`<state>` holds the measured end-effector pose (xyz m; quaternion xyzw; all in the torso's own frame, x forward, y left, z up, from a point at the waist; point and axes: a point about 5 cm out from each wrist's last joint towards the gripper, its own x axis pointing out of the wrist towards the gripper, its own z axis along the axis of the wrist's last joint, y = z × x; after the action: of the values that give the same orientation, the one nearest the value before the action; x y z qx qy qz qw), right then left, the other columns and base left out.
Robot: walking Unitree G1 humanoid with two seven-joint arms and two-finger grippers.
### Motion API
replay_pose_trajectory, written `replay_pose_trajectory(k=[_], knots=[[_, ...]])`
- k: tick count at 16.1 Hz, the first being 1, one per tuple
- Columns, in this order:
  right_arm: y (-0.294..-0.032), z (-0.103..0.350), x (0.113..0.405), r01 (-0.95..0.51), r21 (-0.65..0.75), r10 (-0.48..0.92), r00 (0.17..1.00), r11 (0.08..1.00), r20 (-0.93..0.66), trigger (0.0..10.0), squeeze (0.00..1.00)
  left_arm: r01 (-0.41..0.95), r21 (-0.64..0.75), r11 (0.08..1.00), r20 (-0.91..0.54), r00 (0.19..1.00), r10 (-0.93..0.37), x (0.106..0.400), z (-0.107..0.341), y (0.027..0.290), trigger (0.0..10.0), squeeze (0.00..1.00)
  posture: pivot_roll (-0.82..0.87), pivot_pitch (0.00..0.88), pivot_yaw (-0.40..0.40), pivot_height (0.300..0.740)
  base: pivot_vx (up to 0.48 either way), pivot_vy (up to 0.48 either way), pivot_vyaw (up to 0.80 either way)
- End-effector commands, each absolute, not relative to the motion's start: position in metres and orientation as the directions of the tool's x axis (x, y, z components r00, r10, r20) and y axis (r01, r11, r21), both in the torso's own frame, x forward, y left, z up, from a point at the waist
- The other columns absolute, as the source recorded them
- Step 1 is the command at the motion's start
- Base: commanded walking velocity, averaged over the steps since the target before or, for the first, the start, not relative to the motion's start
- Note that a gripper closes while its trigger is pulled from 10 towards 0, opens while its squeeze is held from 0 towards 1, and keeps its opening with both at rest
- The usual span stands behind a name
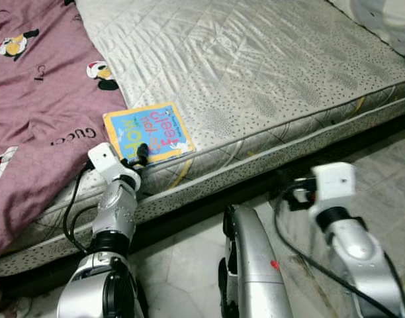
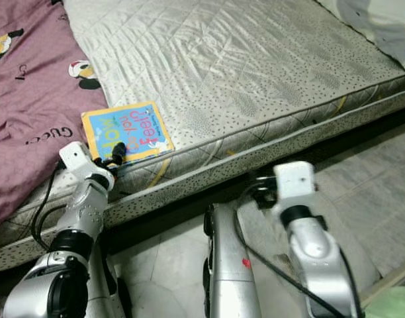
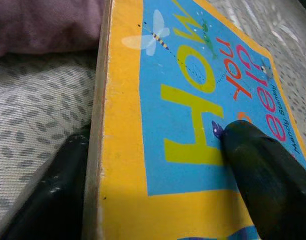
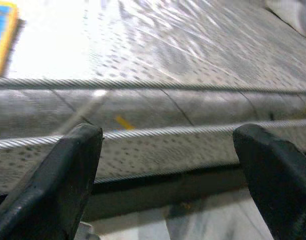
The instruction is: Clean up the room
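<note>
Pale marble floor tiles [image 1: 189,265] run along the near side of a low silver-grey quilted mattress [image 1: 255,73], whose piped edge crosses the head views on a slant; a mauve bedsheet [image 1: 37,99] printed with cartoon ducks and lettering covers the mattress on the robot's left, and a bit of white bedding [image 2: 374,20] shows at the far right corner; a board book [image 1: 148,132] with a yellow border and a blue cover reading "How do you feel?" lies flat on the mattress just beside the sheet's edge and close to the mattress rim; the left gripper [image 1: 140,156] reaches up from the floor side to the book's near edge, and the left wrist view shows it open astride the book's edge, one black finger [image 3: 263,170] over the blue cover and the other [image 3: 53,195] under the yellow edge against the mattress fabric; the right gripper [image 4: 168,165] hangs low in front of the mattress side, well apart from the book, its two black fingers [image 4: 58,175] spread wide with nothing between them.
</note>
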<state>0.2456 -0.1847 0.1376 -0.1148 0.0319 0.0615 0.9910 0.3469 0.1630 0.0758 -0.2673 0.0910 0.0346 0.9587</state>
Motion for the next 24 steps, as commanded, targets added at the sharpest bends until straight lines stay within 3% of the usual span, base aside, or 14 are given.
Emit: replay_pose_trajectory(k=[1,8,12,15,20,24], knots=[[-0.185,0.139,0.246,-0.134,-0.245,0.120,0.990,0.960,-0.072,10.0,0.00,-0.086,-0.534,0.841,-0.271,0.960,-0.074,0.340,0.056,0.148,0.0,0.00,-0.27,0.163,-0.050,0.466,0.000,0.000,0.00],[-0.191,0.142,0.252,-0.097,-0.264,0.087,0.995,0.960,-0.049,10.0,0.00,-0.003,-0.571,0.821,-0.251,0.953,-0.171,0.343,0.058,0.135,0.0,0.00,-0.27,0.146,-0.040,0.466,0.000,0.000,0.00],[-0.187,0.142,0.256,-0.107,-0.273,0.101,0.994,0.956,-0.034,10.0,0.00,0.027,-0.528,0.849,-0.198,0.968,-0.154,0.349,0.068,0.140,0.0,0.00,-0.26,0.127,-0.038,0.466,0.000,0.000,0.00],[-0.185,0.142,0.261,-0.129,-0.256,0.127,0.992,0.958,-0.024,10.0,0.00,0.136,-0.473,0.870,-0.120,0.969,-0.217,0.354,0.083,0.133,0.0,0.00,-0.24,0.107,-0.043,0.466,0.000,0.000,0.00],[-0.171,0.145,0.277,-0.158,-0.249,0.166,0.986,0.955,0.012,10.0,0.00,0.163,-0.446,0.880,-0.039,0.979,-0.201,0.361,0.101,0.142,0.0,0.00,-0.20,0.059,-0.039,0.466,0.000,0.000,0.00],[-0.162,0.140,0.288,-0.160,-0.236,0.176,0.983,0.959,0.049,10.0,0.00,0.205,-0.277,0.939,0.129,0.976,-0.175,0.369,0.139,0.152,0.0,0.00,-0.14,0.026,-0.015,0.466,0.000,0.000,0.00]])
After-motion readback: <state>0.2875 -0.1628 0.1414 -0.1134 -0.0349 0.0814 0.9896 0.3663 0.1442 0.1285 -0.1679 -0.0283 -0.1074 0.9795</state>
